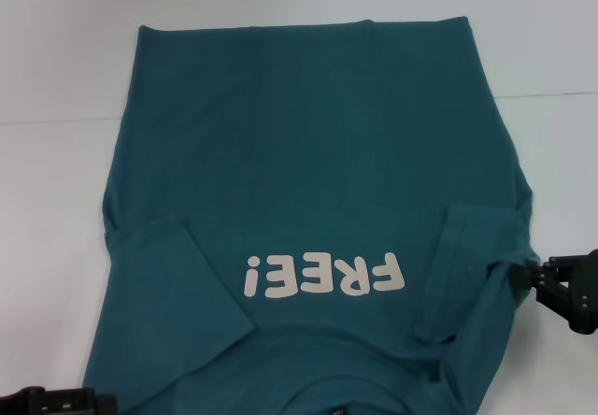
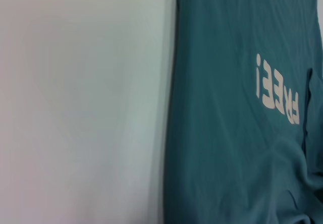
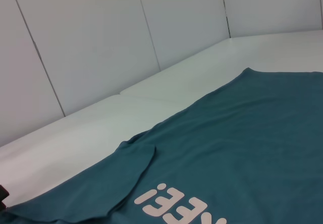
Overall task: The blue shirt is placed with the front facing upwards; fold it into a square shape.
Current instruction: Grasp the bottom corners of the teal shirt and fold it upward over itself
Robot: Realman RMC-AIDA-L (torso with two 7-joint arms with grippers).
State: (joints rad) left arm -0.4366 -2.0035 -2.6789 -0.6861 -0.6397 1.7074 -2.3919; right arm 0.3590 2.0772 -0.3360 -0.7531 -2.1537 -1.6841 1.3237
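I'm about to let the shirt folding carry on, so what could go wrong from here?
The right gripper sits against the shirt edge; a thin pinch may slip. Both sleeves are already folded inward and could flop open when pulled. The left gripper is low at the near corner, so uneven pulling might skew the fold.

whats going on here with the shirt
A two-armed robot is folding the blue shirt, which lies face up on the white table. Both sleeves are already folded in over the body. The right claw is at the shirt's right edge by the folded sleeve; the left claw sits low near the shirt's near left corner.
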